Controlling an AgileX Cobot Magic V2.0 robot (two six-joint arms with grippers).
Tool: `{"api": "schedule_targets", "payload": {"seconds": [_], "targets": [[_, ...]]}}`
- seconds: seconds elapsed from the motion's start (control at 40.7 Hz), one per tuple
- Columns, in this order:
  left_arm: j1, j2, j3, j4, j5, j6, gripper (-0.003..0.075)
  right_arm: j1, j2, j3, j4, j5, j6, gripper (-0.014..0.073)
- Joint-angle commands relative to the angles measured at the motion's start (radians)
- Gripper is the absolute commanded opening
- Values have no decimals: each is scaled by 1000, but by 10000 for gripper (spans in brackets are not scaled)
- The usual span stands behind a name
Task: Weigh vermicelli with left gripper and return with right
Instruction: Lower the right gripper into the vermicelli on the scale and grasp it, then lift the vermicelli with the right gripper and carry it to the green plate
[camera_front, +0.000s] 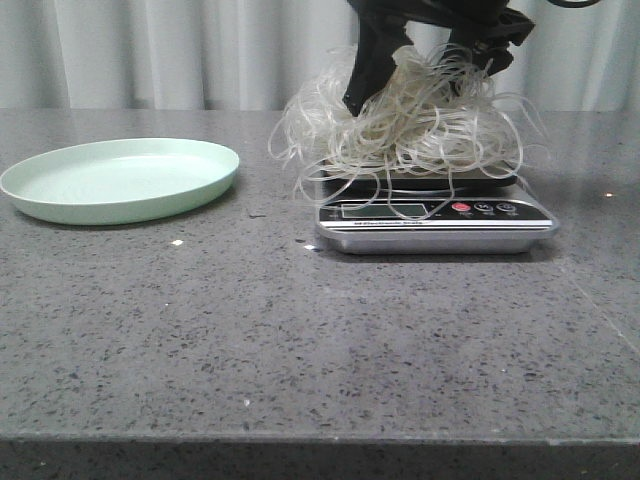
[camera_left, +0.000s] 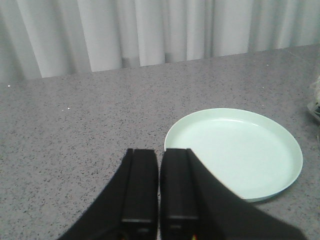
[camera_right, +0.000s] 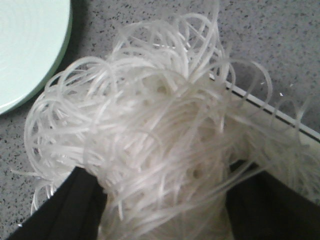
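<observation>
The vermicelli (camera_front: 410, 125) is a fluffy whitish tangle that sits on the silver kitchen scale (camera_front: 435, 215) at the right, its loops hanging over the display. My right gripper (camera_front: 415, 80) comes down from above with one black finger on each side of the tangle and is still open around it. In the right wrist view the vermicelli (camera_right: 150, 135) fills the gap between the fingers of the right gripper (camera_right: 162, 200). The pale green plate (camera_front: 120, 180) at the left is empty. My left gripper (camera_left: 160, 150) is shut and empty, above the table beside the plate (camera_left: 235, 150).
The grey speckled table (camera_front: 300, 340) runs to a white curtain (camera_front: 150, 50) at the back. The plate's rim (camera_right: 25, 45) shows in the right wrist view, close to the scale. The table's front edge is near the camera.
</observation>
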Motion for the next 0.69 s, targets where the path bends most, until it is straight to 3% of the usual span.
{"api": "schedule_targets", "payload": {"seconds": [0.0,0.123,0.197,0.393,0.663], "targets": [[1,1,-27,-15,-77,-11,137,-1,-34,-28,5,-6,-10,435],[1,1,-27,-15,-77,-11,137,-1,-35,-29,5,-1,-10,220],[1,1,-27,-15,-77,-11,137,-1,-35,-29,5,-1,-10,140],[1,1,-27,-15,-77,-11,137,-1,-39,-50,5,22,-10,151],[1,1,-27,-15,-77,-11,137,-1,-39,-221,5,164,-10,151]]}}
